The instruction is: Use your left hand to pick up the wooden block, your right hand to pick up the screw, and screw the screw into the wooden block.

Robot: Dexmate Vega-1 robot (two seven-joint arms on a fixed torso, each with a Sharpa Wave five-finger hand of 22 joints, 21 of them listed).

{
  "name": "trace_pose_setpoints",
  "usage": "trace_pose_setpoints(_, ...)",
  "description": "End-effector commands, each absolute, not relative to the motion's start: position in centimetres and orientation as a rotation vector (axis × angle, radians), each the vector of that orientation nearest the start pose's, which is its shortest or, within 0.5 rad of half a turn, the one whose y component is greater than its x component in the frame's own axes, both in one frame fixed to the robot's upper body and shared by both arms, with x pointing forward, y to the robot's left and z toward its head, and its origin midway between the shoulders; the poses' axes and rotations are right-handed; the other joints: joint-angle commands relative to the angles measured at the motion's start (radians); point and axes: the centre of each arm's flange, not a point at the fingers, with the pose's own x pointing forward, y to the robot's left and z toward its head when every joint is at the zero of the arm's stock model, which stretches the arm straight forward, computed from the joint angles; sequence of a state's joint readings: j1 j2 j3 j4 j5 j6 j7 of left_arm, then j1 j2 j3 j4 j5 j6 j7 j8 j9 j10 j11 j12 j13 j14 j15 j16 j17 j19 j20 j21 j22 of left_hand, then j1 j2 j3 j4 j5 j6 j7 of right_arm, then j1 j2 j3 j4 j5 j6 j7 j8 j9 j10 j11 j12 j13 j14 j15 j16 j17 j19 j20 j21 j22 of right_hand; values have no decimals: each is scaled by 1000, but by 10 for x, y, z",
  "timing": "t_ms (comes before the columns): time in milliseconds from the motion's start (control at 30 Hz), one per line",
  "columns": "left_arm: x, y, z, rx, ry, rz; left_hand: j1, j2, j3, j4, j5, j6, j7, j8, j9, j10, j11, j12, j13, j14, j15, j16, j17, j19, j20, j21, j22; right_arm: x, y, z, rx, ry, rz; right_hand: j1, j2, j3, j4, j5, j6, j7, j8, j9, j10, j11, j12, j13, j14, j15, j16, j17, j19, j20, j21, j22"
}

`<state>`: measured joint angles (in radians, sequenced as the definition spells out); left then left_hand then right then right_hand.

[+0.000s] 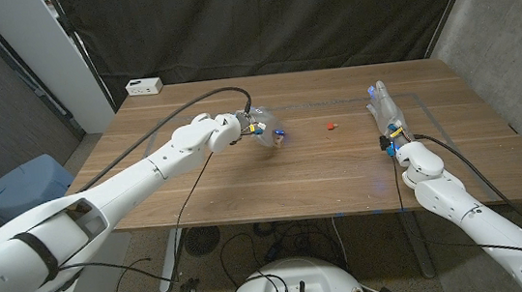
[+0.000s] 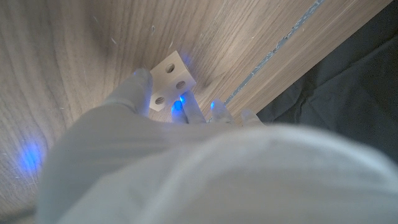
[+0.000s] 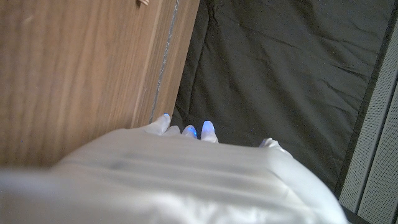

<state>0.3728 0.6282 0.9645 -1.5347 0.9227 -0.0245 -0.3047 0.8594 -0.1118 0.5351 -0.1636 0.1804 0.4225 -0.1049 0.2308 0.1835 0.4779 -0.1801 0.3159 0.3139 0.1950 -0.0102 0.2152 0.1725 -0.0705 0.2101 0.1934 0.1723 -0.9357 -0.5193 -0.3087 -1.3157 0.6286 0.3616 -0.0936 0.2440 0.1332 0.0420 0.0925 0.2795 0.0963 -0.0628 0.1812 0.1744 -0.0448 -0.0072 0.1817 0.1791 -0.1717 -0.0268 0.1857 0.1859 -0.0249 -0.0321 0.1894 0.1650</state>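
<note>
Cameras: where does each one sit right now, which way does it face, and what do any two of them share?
Head view: on the robot's head, facing down over the table; shows both arms, left hand, right hand, red screw.
Left wrist view: on the left wrist, facing along the left hand at the wooden block by its fingers.
Right wrist view: on the right wrist, facing past the right hand to the table edge and the dark curtain.
Shared: head and left wrist views both show the left hand.

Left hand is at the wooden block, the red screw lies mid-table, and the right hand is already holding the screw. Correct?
Not quite. The right hand holds nothing; in the head view the red screw lies on the table apart from it. The left hand is at the wooden block.
</note>
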Motion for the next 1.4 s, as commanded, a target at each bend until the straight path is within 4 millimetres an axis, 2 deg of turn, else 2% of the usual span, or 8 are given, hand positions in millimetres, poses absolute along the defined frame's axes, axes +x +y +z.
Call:
trace_pose_setpoints(33,641,95,35,2020,-690,-250,17,-4,-7,-1,-1,31,-5,12,5,26,-7,9,2,24,-10,7,2,16,1,7,1,634,-333,-58,83,-617,31,5,-6,0,-4,0,8,-4,6,4,1,1,10,1,-17,7,9,4,-1,-22,-1,3)
trace_pose_setpoints(133,641,95,34,2017,-697,-242,23,-4,-9,-1,-1,48,-7,15,5,39,-19,11,3,29,-19,6,2,24,1,7,1,634,-332,-59,90,-618,35,5,-6,0,-4,0,8,-4,6,4,1,2,10,1,-16,8,10,4,-1,-22,-1,3)
trace_pose_setpoints(500,640,95,29,2027,-728,-209,50,-2,-13,-1,-1,96,-19,17,6,85,-37,17,8,67,-42,8,3,57,0,8,0,631,-334,-61,93,-622,29,0,-6,-1,-2,0,9,-3,6,4,3,2,11,2,-15,8,11,5,0,-21,-1,3)
trace_pose_setpoints(833,637,95,26,2032,-743,-176,67,-2,-17,-2,-2,129,-30,19,6,106,-38,18,12,92,-54,10,3,81,-1,9,0,628,-334,-64,98,-625,26,-2,-7,-2,0,0,10,-4,6,4,6,2,11,2,-13,8,11,5,1,-20,-1,3)
trace_pose_setpoints(1167,634,95,18,2047,-796,-120,100,-6,-23,-5,-2,167,-30,17,8,151,-40,28,23,135,-72,13,4,123,-1,11,-1,627,-334,-66,102,-627,29,-5,-7,-2,0,0,11,-4,6,4,8,1,11,2,-10,8,12,5,3,-20,0,3)
trace_pose_setpoints(1400,633,95,14,2059,-796,-104,111,-9,-28,-4,-2,182,-26,16,8,152,-40,26,28,148,-76,13,4,139,-1,11,-1,628,-335,-66,104,-628,32,-6,-7,-2,1,0,12,-4,6,4,9,1,11,2,-10,7,12,5,4,-20,0,3)
